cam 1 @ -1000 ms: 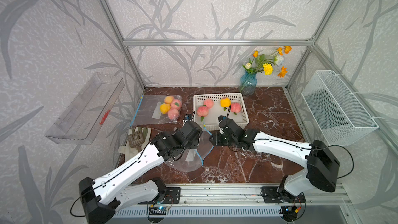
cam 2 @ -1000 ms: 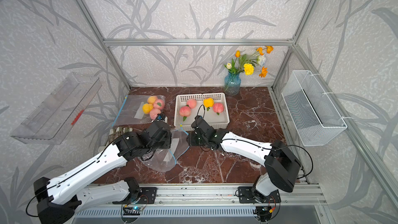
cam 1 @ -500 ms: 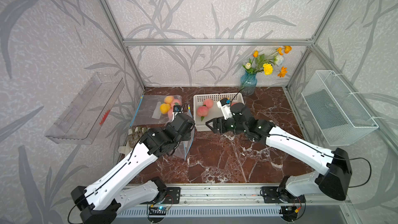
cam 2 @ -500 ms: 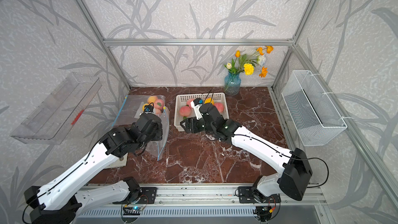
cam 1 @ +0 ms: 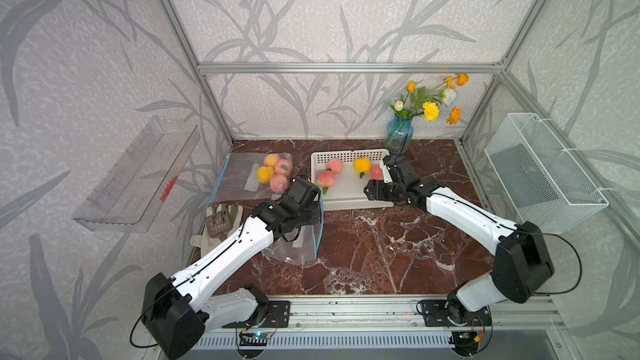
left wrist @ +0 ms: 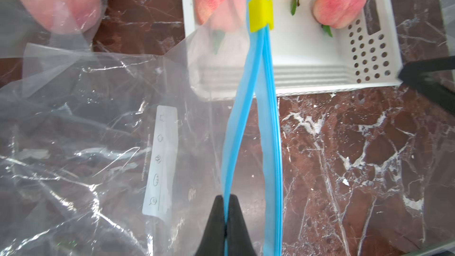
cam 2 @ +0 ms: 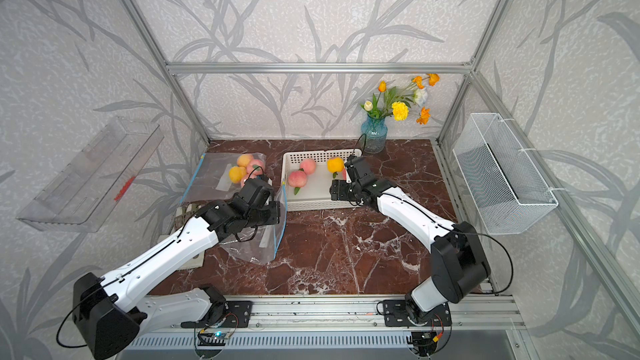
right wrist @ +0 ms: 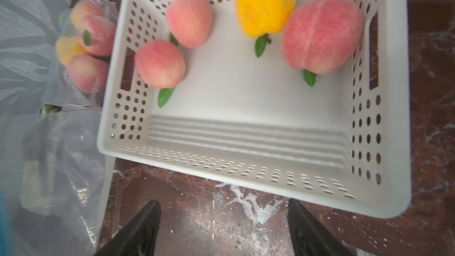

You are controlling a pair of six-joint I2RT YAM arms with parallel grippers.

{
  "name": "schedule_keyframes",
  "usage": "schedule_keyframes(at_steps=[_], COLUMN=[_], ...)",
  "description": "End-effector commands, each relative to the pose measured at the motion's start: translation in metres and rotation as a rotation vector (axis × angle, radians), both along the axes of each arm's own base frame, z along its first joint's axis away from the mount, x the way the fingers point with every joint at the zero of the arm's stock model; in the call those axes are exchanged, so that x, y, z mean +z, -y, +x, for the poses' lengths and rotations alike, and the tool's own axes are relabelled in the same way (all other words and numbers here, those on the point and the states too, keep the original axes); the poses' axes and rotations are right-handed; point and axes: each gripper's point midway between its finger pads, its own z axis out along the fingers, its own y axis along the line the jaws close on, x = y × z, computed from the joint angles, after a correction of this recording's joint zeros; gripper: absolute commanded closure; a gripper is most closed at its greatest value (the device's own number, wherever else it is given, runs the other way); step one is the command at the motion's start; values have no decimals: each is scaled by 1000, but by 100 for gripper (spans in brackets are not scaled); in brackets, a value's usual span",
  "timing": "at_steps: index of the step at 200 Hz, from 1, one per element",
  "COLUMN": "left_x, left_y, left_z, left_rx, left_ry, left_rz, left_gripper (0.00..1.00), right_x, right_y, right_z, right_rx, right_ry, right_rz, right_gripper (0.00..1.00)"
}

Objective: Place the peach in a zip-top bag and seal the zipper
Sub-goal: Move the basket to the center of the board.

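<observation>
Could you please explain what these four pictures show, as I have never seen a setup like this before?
Two robot arms work at a marble table. Two pictures look down from overhead; two come from wrist cameras. The left gripper is shut on the blue zipper strip of a clear bag, holding it up. The right gripper is open and empty near a white basket holding three pink peaches and a yellow one. A second bag of fruit and a vase sit farther back.

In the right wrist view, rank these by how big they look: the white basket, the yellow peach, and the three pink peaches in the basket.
1. white basket
2. pink peach beside the yellow peach; nearness may inflate it
3. yellow peach, cut off at the frame edge
4. other two pink peaches: they look alike, so no ranking
</observation>
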Motion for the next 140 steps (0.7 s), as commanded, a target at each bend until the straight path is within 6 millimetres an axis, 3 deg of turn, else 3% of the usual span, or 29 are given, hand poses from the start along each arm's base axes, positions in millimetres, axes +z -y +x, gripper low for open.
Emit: schedule_keyframes(at_steps=[1,23,32,63,140], left_x=[-2,-6,-6,-4,-11], left_y=[15,17,16,12,10], left_z=[7,8,9,8,6], left_rx=[-23,-24,-22,-15,-13], left_ry=[0,-11,-11,-2,-21], left_rz=[-73,-73,-71,-64,-66], left_gripper=[100,100,100,100,100], right_x=[-8,-23,-40,-57,-56], right_y=[9,17,21,41,147], right_z=[13,22,24,26,15], right_rx=[-14,-27,-36,-72,-303], right_ry=[-26,-78,-119,-168,-176], right_rz=[-47,-68,-89,-126,-253], right_gripper=[20,20,20,21,21])
